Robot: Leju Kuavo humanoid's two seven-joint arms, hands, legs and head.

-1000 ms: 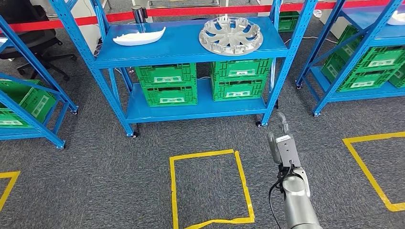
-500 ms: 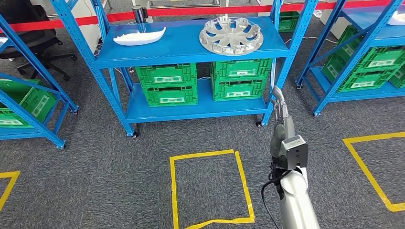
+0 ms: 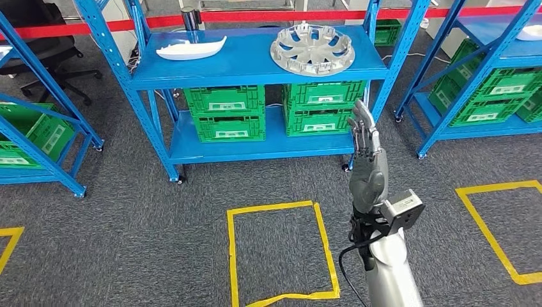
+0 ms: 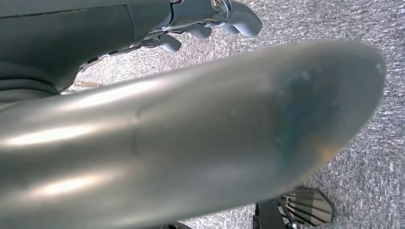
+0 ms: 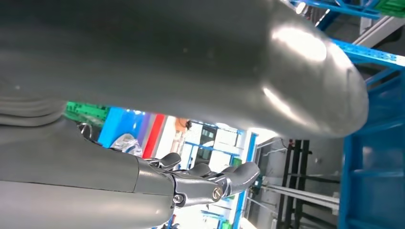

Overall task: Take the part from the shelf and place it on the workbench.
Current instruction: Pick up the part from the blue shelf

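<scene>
Wheel cover [image 3: 311, 48] on the shelf [image 3: 255, 64]: looks like moulded plastic, light grey, satin sheen, ribbed spokes. White part [image 3: 190, 48] beside it: smooth, matt, plastic-looking. Shelf frame and decks: painted metal, blue, semi-gloss. Crates [image 3: 225, 112] underneath: green moulded plastic, ribbed walls, pale paper-like labels. Floor [image 3: 128, 243]: grey carpet, rough short pile, matt; yellow tape [image 3: 281, 206] on it, smooth, slightly glossy. Right hand [image 3: 366, 163]: grey, matt, plastic-looking shells. Right forearm [image 3: 391, 275]: brushed silver metal, glossy highlights in the wrist views. Left hand [image 4: 210, 19]: same dull grey finish.
</scene>
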